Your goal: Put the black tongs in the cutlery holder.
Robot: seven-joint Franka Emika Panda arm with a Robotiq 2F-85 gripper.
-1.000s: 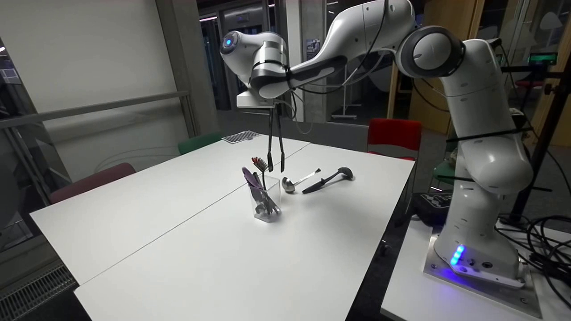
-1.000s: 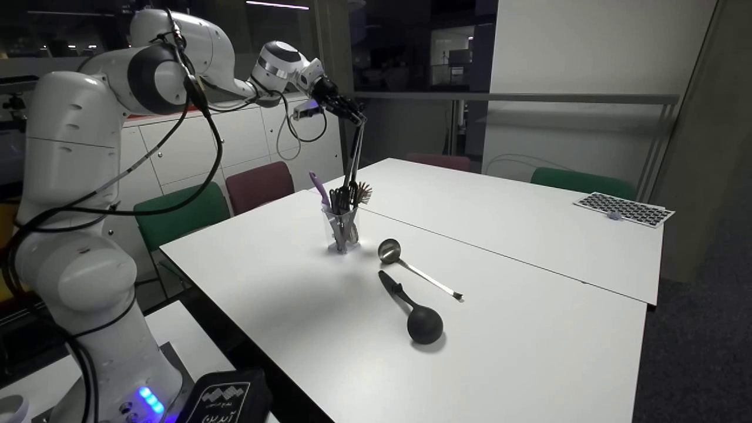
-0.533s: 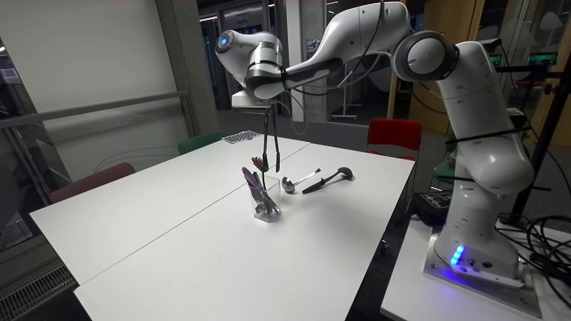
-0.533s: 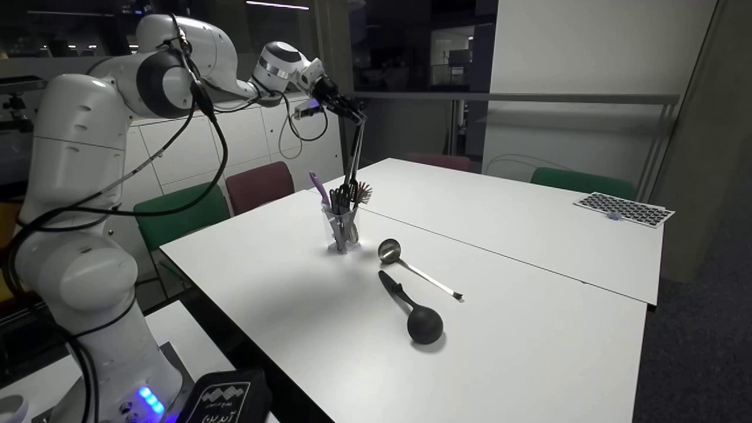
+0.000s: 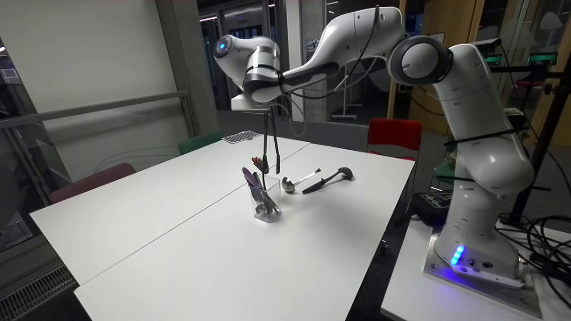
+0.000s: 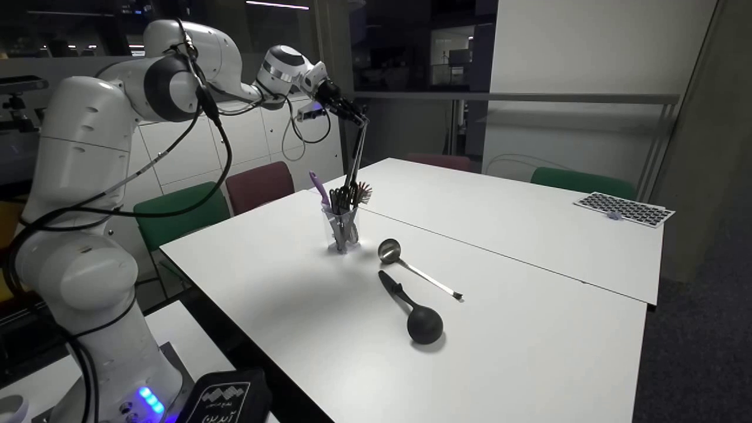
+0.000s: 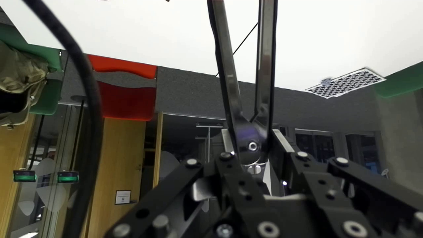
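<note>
My gripper (image 7: 253, 142) is shut on the joined end of the black tongs (image 7: 266, 66), seen from close up in the wrist view. The tongs hang down with their two arms slightly spread, as both exterior views show (image 5: 265, 138) (image 6: 358, 147). The cutlery holder (image 5: 275, 191) is a small clear cup on the white table, also in an exterior view (image 6: 328, 228). The tongs' tips are at the height of the handles sticking out, above the rim. In an exterior view they overlap those handles, so their exact place is hard to tell. The holder is out of the wrist view.
A purple handle (image 5: 250, 176) and a reddish bristled brush (image 5: 259, 163) stick out of the holder. A steel ladle (image 6: 389, 251) and a black ladle (image 6: 424, 324) lie on the table (image 6: 529, 329) beside it. A checkered board (image 6: 625, 210) lies near the table's far corner.
The tongs and gripper have shifted a little sideways toward the holder, then come down slightly. The arm's elbow has lowered and leaned forward. The holder and ladles have not moved.
</note>
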